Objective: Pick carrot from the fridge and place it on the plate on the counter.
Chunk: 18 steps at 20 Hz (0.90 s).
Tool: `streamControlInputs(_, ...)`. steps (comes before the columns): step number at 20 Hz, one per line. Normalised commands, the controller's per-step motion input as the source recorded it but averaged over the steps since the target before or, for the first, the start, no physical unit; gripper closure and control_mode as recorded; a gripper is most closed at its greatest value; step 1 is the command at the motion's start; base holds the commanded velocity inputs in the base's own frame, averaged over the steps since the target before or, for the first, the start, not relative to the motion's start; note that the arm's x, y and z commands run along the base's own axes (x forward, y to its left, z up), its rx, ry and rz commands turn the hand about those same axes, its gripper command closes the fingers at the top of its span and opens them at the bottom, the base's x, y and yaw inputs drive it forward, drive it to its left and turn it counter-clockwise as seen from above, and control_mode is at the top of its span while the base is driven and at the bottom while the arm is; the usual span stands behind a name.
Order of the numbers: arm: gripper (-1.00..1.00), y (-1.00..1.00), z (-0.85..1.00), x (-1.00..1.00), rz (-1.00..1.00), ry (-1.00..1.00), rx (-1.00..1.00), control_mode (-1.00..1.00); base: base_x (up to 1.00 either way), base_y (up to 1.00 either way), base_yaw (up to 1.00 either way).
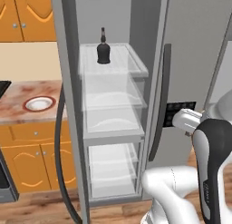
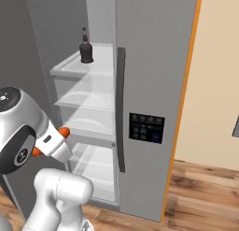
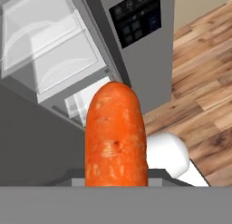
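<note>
My gripper (image 2: 50, 141) is shut on the carrot (image 3: 116, 132), a bright orange stick that stands up large in the middle of the hand view. In the right base view the carrot's orange ends (image 2: 64, 131) poke out on either side of the hand. The hand hangs outside the open fridge (image 1: 113, 128), in front of its lower shelves. A white plate (image 1: 40, 103) with a reddish-brown rim lies on the mottled counter (image 1: 18, 94), left of the fridge and well away from the hand.
A dark bottle (image 1: 103, 48) stands on the fridge's top glass shelf. The closed fridge door with its black control panel (image 2: 147, 127) is to the right. Orange cupboards (image 1: 27, 166) sit under the counter, above a wooden floor (image 2: 205, 192).
</note>
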Motion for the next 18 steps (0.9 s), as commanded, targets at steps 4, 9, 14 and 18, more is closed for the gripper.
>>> streamControlInputs(4, 1.00, 0.00, 0.00, 0.00, 0.00, 0.00, 0.00, 1.00, -0.48, -0.08, 0.19)
streamControlInputs(9, 1.00, 0.00, 0.00, 0.00, 0.00, 0.00, 0.00, 1.00, -0.51, -0.01, 0.19)
streamControlInputs(14, 1.00, 0.00, 0.00, 0.00, 0.00, 0.00, 0.00, 1.00, -0.34, 0.00, 0.21)
streamControlInputs(18, 1.00, 0.00, 0.00, 0.00, 0.00, 0.00, 0.00, 1.00, -0.21, 0.00, 0.24)
